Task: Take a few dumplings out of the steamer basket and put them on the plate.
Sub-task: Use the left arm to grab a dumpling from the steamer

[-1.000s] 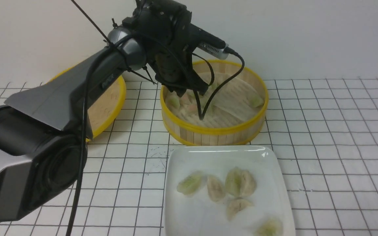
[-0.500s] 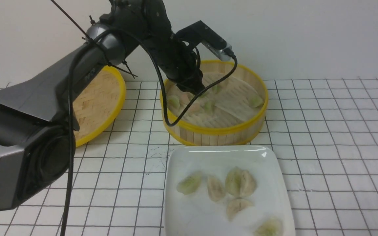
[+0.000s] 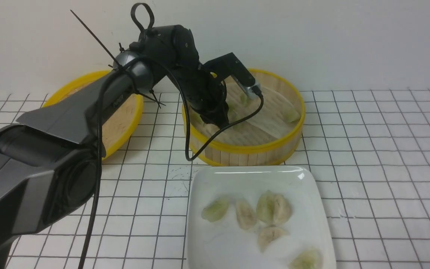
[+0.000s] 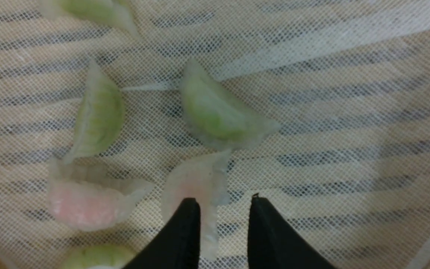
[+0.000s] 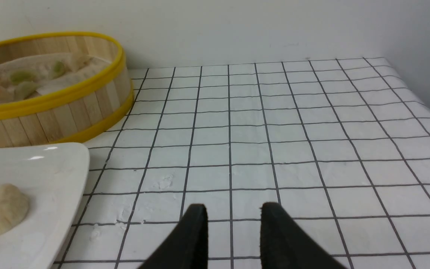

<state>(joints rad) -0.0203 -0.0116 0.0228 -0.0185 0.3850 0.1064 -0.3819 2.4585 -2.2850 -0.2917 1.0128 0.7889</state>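
The steamer basket (image 3: pixel 245 150) stands behind the plate (image 3: pixel 252 178). My left gripper (image 3: pixel 219 122) reaches down into its left half. In the left wrist view the left gripper (image 4: pixel 225 201) is open just over the mesh liner. A pinkish dumpling (image 4: pixel 196 181) lies against one finger, with its thin edge running into the gap; the other finger stands apart from it. Two green dumplings (image 4: pixel 215 112) (image 4: pixel 97 119) and another pink one (image 4: pixel 84 203) lie close by. Several dumplings (image 3: pixel 273 207) rest on the plate. My right gripper (image 5: pixel 233 209) is open over bare tablecloth, with nothing between its fingers.
The shallow woven lid (image 3: pixel 123 112) lies left of the basket, partly behind my left arm. One green dumpling (image 3: pixel 290 115) sits alone at the basket's right wall. A black cable (image 3: pixel 189 149) hangs from the wrist over the basket rim. The wall is close behind.
My left wrist has swung and dropped lower into the left half of the basket, bringing the fingers down beside the pink dumpling. The dumplings on the plate have not moved.
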